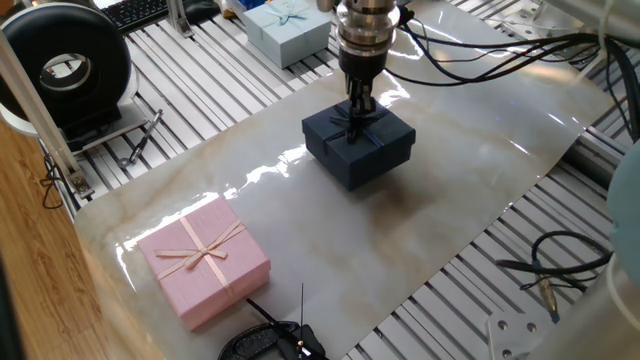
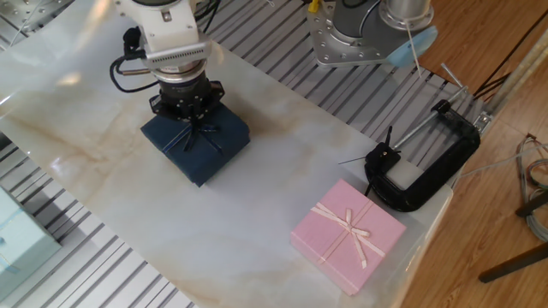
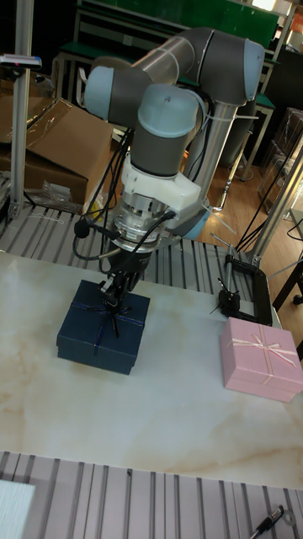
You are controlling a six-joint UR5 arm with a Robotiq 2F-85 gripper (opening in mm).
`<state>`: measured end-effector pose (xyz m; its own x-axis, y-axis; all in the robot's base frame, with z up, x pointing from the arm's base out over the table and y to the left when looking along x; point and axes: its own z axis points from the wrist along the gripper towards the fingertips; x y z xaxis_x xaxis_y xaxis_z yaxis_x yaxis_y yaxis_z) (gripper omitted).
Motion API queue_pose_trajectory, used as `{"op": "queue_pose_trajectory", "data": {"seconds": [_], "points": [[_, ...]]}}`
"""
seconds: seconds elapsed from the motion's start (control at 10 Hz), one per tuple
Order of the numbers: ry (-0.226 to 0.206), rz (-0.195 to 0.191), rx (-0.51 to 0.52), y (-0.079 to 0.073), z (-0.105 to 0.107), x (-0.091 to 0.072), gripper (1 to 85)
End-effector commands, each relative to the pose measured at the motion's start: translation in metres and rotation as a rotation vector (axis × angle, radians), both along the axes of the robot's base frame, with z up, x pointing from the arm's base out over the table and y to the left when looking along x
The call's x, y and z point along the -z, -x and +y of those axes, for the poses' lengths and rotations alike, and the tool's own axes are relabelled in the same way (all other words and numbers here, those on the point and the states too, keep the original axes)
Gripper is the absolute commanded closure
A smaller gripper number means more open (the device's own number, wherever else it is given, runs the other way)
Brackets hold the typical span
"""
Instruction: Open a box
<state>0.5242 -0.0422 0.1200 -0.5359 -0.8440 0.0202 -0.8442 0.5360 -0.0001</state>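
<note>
— Nearest the front edge of the marble sheet?
— Pink gift box with a pale ribbon bow, close to the near left corner, lid on. Just past that corner, a black C-clamp, half over the edge.

— And the navy gift box?
— Further in, toward the far side of the sheet, well apart from the pink one. Held up off the surface, lid seated, dark ribbon bow on top.

— Gripper?
— Straight down over the lid's middle, fingertips right at the bow, fingers close together with the knot between them. Pinched on the ribbon.

— Beyond the sheet?
— Light blue gift box on the slatted table past the far edge. Black ring-shaped device out toward the far left corner.
</note>
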Motion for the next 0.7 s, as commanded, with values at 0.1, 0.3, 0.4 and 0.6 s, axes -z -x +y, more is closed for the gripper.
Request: {"op": "queue_pose_trajectory", "data": {"seconds": [0.1, 0.3, 0.4, 0.6], "points": [[-0.032, -0.037, 0.004, -0.009, 0.002, 0.038, 84.3], [-0.017, -0.048, -0.007, -0.011, -0.006, 0.046, 84.3], [-0.017, -0.052, -0.007, -0.012, -0.006, 0.048, 84.3], [-0.03, -0.08, -0.002, -0.019, -0.006, 0.066, 84.3]]}}
